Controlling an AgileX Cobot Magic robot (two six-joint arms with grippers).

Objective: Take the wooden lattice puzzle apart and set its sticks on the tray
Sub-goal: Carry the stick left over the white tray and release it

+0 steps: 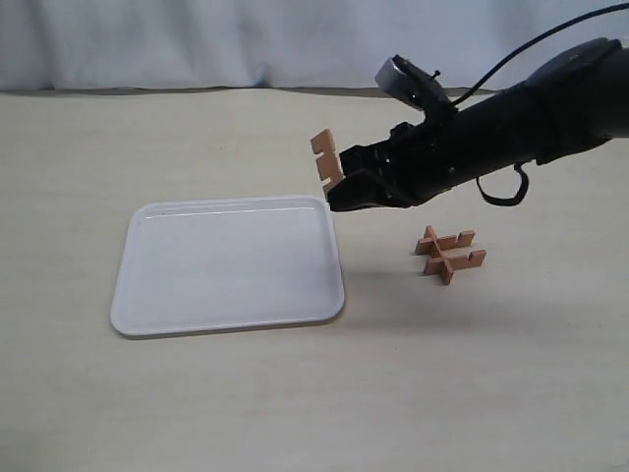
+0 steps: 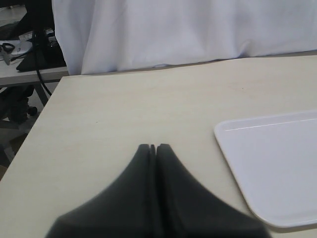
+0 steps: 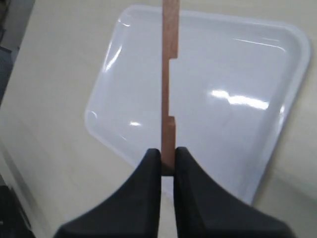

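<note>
My right gripper (image 1: 339, 187) (image 3: 168, 154) is shut on one reddish-brown notched stick (image 1: 326, 157) (image 3: 168, 84), held in the air over the right rim of the white tray (image 1: 226, 264) (image 3: 233, 64). The stick points up and away from the fingers. The rest of the wooden lattice puzzle (image 1: 449, 253), three sticks still interlocked, lies on the table to the right of the tray, below the right arm. Nothing lies in the tray. My left gripper (image 2: 153, 148) is shut with nothing in it, well above the table left of the tray (image 2: 277, 168); it does not show in the exterior view.
A white curtain (image 1: 197, 39) hangs along the table's far edge. In the left wrist view the table's left edge (image 2: 34, 124) shows, with dark equipment beyond it.
</note>
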